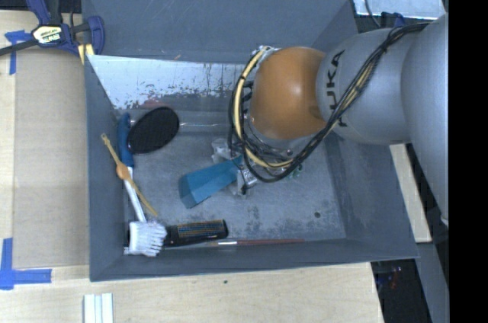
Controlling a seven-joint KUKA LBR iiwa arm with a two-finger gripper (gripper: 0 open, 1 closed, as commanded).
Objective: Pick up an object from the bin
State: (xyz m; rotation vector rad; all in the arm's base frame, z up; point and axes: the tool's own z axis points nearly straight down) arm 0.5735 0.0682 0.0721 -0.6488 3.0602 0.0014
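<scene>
Claw (237,171) is down low in the bin (105,199), and the blue block (206,184) lies just to its left. I cannot tell if the claw is spread apart or squeezed together. Best to grab the block across its middle and lift straight up.

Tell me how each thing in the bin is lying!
gripper, down inside the bin
blue block, lying flat mid-bin, right end at the gripper
black oval pad, lying flat, back-left
white-bristled brush, lying along left wall
black comb, lying along front wall
</scene>
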